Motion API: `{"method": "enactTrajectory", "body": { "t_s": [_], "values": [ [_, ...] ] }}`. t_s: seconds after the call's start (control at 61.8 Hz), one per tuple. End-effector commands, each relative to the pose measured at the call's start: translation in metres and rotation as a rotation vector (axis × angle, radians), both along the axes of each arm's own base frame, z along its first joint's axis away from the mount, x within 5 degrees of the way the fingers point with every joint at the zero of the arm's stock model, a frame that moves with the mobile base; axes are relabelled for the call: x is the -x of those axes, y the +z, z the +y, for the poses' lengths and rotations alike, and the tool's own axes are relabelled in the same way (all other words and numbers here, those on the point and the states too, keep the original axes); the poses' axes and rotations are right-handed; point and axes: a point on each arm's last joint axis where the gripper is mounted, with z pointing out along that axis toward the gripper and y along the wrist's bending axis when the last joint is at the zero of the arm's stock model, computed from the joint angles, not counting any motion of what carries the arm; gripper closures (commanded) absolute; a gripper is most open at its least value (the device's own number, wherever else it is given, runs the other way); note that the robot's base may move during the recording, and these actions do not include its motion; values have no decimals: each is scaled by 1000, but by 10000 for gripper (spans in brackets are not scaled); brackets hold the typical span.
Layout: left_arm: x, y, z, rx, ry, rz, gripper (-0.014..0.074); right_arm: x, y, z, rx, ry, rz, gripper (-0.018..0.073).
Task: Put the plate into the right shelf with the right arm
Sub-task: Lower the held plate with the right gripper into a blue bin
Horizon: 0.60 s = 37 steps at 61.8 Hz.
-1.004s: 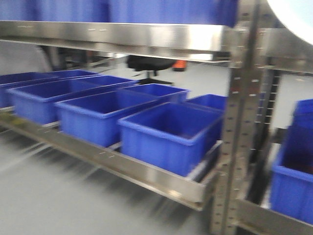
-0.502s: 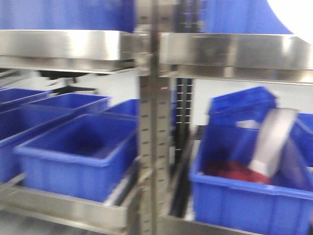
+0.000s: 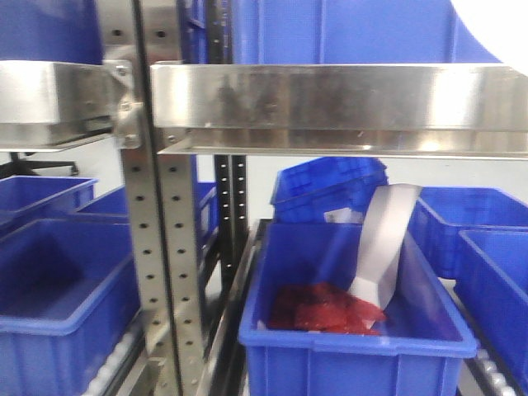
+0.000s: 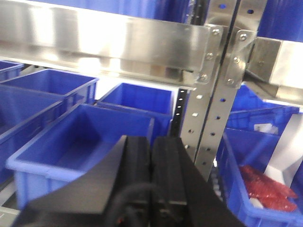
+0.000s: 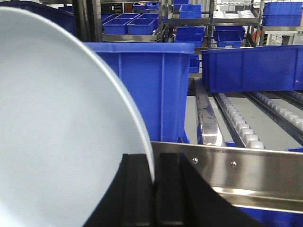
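Observation:
The white plate (image 5: 57, 132) fills the left half of the right wrist view, held on edge. My right gripper (image 5: 154, 163) is shut on its rim. In the front view only the plate's edge (image 3: 495, 25) shows, at the top right corner. The right shelf's shiny front rail (image 3: 330, 103) runs across the front view, and in the right wrist view the rail (image 5: 246, 170) lies just beyond the plate and fingers. My left gripper (image 4: 151, 142) is shut with nothing in it, facing a perforated upright (image 4: 213, 104).
A perforated upright (image 3: 161, 247) divides the two bays. Below the rail a blue bin (image 3: 355, 355) holds red pieces and a grey-white scoop (image 3: 384, 239). Tall blue bins (image 5: 151, 90) and roller tracks (image 5: 236, 123) sit on the level behind the rail. More blue bins (image 4: 80, 137) stand at the left.
The front view has swung right: the upright slid from right of centre to the left, and the right bay with the red-filled bin now fills the view. The plate stays top right.

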Motion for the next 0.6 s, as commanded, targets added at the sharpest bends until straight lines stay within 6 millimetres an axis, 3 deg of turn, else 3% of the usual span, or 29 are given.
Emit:
{"method": "enactTrajectory", "body": {
  "t_s": [0.0,0.583],
  "values": [
    [1,5,1,18,9,-89,724,2,18,-1,-7,-11,-119,503],
    [1,5,1,18,9,-89,724,2,18,-1,-7,-11,-119,503]
  ]
}}
